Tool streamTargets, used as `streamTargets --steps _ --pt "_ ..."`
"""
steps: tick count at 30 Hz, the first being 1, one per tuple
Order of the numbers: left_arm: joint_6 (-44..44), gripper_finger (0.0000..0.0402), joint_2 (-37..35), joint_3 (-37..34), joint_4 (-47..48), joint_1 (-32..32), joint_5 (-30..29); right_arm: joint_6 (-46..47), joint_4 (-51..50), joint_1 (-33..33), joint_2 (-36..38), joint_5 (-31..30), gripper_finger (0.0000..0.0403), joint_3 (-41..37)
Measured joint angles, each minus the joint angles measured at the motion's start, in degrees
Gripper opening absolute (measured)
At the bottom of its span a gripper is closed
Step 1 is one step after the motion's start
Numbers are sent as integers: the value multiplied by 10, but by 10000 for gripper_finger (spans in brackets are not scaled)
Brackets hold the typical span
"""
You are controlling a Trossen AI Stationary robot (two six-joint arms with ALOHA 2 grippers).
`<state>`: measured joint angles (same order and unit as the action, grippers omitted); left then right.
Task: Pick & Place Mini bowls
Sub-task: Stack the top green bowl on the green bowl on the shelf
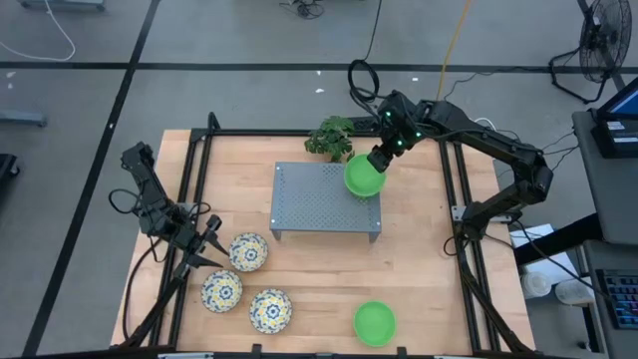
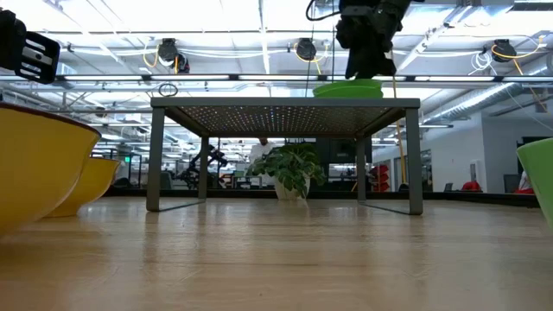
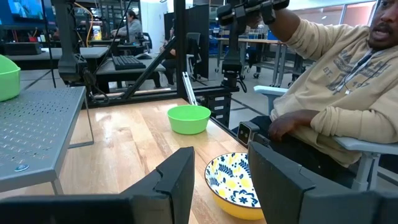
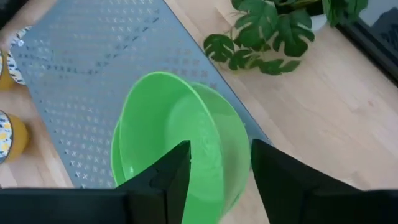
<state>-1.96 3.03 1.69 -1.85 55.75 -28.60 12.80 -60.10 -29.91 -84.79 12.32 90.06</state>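
A plain green mini bowl point(image 1: 364, 178) sits on the far right corner of the grey perforated shelf point(image 1: 319, 199). In the right wrist view a second green rim point(image 4: 114, 155) shows under it, as if the two are nested. My right gripper point(image 4: 221, 149) is open above it. One finger stands inside the bowl and the other outside its right-hand wall point(image 4: 239, 143). Another green bowl point(image 1: 374, 323) rests on the table near the near edge. Three floral bowls point(image 1: 248, 251), point(image 1: 221, 291), point(image 1: 270, 310) stand at the near left. My left gripper point(image 1: 207, 244) waits open beside them.
A small potted plant point(image 1: 334, 138) stands just beyond the shelf's far edge, close to my right gripper. A black frame point(image 1: 454, 199) runs around the table. A person point(image 3: 336, 81) sits beyond the table's near side in the left wrist view. Bare wood lies between the shelf and the near bowls.
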Motion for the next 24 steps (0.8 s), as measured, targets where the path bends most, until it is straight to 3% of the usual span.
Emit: streamTargets --steps 6,13,24 --pt "0 152 0 0 0 0 0 0 47 0 18 2 152 0" --pt "0 152 0 0 0 0 0 11 49 0 46 87 151 0" --pt "0 152 0 0 0 0 0 20 50 -4 54 89 150 -77"
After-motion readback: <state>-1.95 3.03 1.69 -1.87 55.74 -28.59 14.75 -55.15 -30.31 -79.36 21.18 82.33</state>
